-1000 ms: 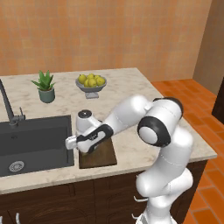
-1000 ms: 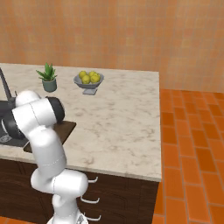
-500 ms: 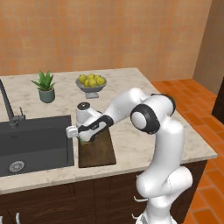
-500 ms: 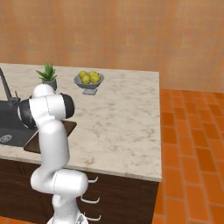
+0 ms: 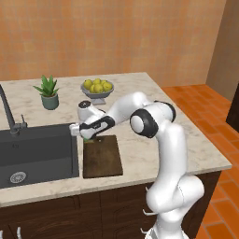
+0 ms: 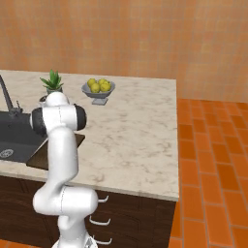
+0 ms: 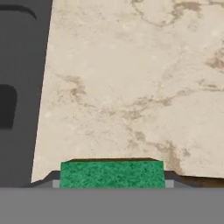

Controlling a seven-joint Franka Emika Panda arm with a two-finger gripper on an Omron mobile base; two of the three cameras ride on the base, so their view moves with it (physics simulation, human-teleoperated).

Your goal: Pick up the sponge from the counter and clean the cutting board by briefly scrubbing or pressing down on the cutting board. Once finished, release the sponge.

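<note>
A white Franka arm is reaching across a simulated kitchen counter (image 5: 140,154) toward the sink (image 5: 37,154), its gripper (image 5: 88,136) hanging at the far short edge of the cutting board (image 5: 101,158). The sponge (image 7: 111,174) is sitting between the two dark finger tips in the hand view, its green face spanning the whole gap from one tip to the other, so the pincer is closing on it at roughly the sponge's own width rather than standing wide or pressed flat together. A touch of green is also showing under the hand in the left base view, right at the board's 12 o'clock edge.

As a judgement, the pick-up is looking done: the sponge is in the fingers and off the stone. Whether any scrubbing is under way cannot be read here; in the hand view the marble is filling most of the field, with a sliver of dark board at 5 o'clock below the sponge, so contact with the wood cannot be told. Still to come, on this reading, are the press or scrub on the board and the letting go of the sponge.

The potted plant (image 5: 47,92) and the bowl of lemons (image 5: 97,88) are standing well apart at the counter's 12 o'clock side.
</note>
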